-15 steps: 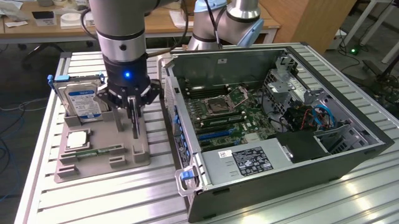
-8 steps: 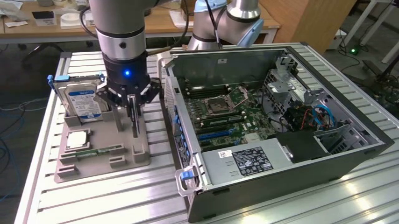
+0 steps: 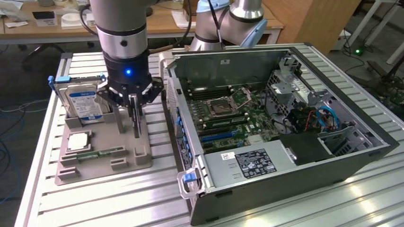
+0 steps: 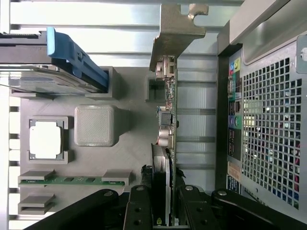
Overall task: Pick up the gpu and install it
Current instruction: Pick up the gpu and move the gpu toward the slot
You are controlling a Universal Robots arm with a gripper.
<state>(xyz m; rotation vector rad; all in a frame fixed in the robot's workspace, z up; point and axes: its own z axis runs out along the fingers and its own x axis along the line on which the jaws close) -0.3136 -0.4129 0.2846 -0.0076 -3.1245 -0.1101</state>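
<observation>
One hand (image 3: 132, 100) clamps the gpu (image 4: 166, 120) edge-on over the grey tray (image 3: 94, 168), beside the open computer case (image 3: 353, 156).

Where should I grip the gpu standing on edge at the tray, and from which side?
Grip the gpu by its upper long edge, away from the metal bracket, coming straight down. It stands on edge at the tray, so its two flat faces sit ready for the jaws. The gripper clamps it there.
</observation>
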